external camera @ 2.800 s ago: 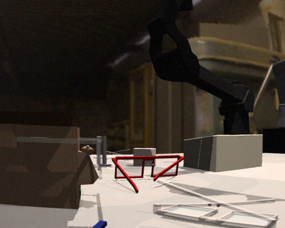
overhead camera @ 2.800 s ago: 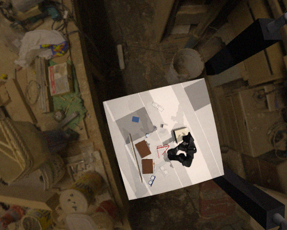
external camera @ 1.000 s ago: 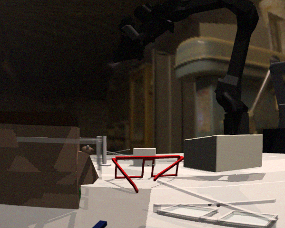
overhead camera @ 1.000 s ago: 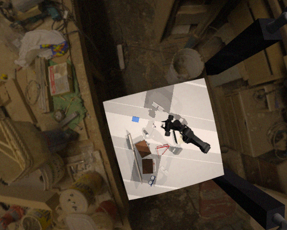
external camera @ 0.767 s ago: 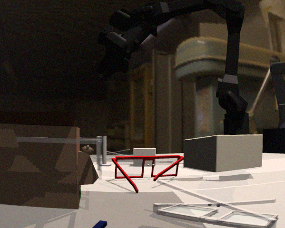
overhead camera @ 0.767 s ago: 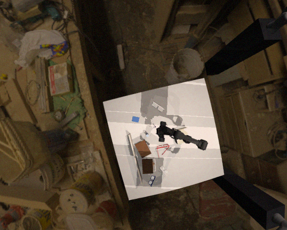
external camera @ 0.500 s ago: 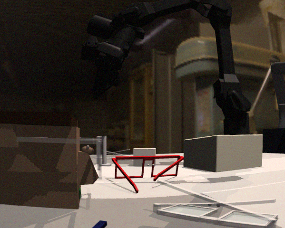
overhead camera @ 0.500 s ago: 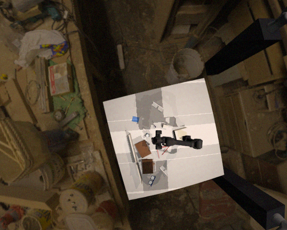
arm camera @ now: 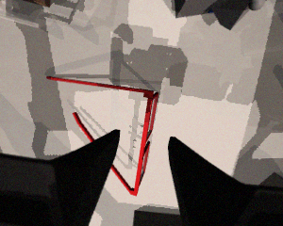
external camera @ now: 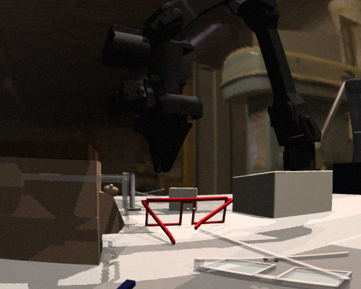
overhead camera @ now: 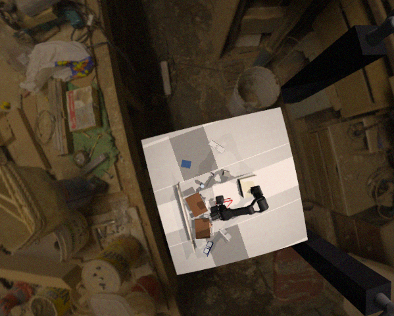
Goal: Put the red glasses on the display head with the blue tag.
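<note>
Red glasses (external camera: pixel 186 211): I see them standing on the table top (external camera: pixel 314 230), temples unfolded toward the near side.
Gripper (external camera: pixel 164 166): hanging above the frame, fingers partly spread, grasping nothing.
Nearest head (overhead camera: pixel 196 204): brown block just left of my gripper.
Blue tag (overhead camera: pixel 185 164): flat, farther off.

Table (overhead camera: pixel 268 135): red glasses (external camera: pixel 186 212), clear glasses (external camera: pixel 273 272), blue tag (overhead camera: pixel 185 164).

The glasses (external camera: pixel 186 211) stand on the table (external camera: pixel 345 217), fingers (external camera: pixel 163 155) above, apart, head (external camera: pixel 43 211) left.
</note>
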Action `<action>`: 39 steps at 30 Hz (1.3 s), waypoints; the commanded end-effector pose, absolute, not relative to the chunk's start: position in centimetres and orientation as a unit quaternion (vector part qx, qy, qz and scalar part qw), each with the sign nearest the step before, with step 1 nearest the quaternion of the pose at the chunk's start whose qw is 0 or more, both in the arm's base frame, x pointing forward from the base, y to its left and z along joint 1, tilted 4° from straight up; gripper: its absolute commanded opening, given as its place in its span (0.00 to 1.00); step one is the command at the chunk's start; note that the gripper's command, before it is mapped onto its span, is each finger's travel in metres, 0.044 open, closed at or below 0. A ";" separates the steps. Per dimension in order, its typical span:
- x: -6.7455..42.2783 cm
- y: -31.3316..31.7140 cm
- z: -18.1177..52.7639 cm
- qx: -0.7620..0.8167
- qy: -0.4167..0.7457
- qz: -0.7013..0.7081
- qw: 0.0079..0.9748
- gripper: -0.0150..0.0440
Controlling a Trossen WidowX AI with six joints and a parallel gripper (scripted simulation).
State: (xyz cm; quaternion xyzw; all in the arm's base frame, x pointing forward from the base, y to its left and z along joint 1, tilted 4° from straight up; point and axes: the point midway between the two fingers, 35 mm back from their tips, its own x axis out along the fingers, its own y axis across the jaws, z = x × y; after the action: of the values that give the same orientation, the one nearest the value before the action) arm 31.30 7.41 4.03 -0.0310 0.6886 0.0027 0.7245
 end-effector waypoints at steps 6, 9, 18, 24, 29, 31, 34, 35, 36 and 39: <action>30.7 7.6 3.2 -0.041 0.699 -0.006 0.714 0.59; 30.7 7.6 3.2 -0.041 0.699 -0.006 0.714 0.46; 30.7 7.6 3.2 -0.041 0.699 -0.006 0.714 0.46; 30.7 7.5 2.8 -0.041 0.699 -0.006 0.714 0.46; 30.8 7.4 2.0 -0.041 0.699 -0.006 0.714 0.46; 30.8 7.4 1.7 -0.041 0.699 -0.006 0.714 0.46; 30.9 7.3 1.2 -0.041 0.699 -0.006 0.714 0.46; 30.9 7.3 1.0 -0.041 0.699 -0.006 0.714 0.46; 30.9 7.2 0.8 -0.041 0.699 -0.006 0.714 0.46; 30.9 7.1 0.3 -0.041 0.699 -0.006 0.714 0.46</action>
State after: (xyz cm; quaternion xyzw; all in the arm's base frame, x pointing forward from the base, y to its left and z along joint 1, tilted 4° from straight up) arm 31.28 7.41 1.54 -0.0368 0.6916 -0.0045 0.7213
